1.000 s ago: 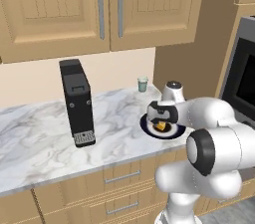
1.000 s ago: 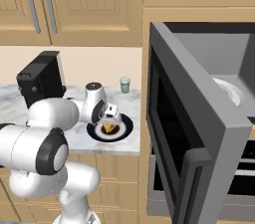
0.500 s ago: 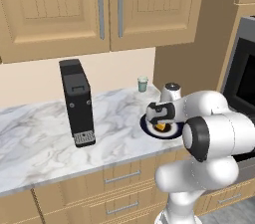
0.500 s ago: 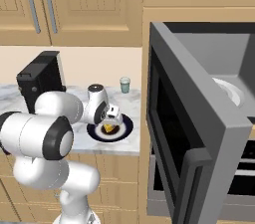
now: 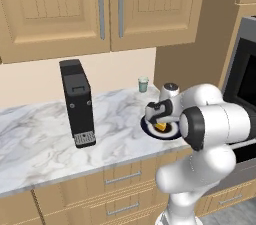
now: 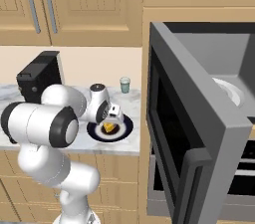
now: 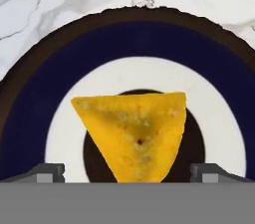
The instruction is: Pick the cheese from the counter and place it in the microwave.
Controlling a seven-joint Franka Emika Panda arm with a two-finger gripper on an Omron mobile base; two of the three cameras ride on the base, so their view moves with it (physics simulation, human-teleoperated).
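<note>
While wide apart, gripper (image 7: 127, 172) fingertips flanking cheese (image 7: 133, 133)

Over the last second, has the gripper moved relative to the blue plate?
Yes. The gripper has dropped closer to the plate, its open jaws now flanking the cheese.

The white jointed robot arm with dark joint bands (image 5: 210, 124) rises from its base, bends at a large elbow joint and reaches forward and down. The wrist is folded downward, so the two-finger hand (image 5: 161, 120) points straight down at the surface beneath it. In the hand view, the two small grey fingertips (image 7: 49, 172) stand far apart, one at each side of the frame. The jaws are fully spread and nothing is clamped between them.
</note>
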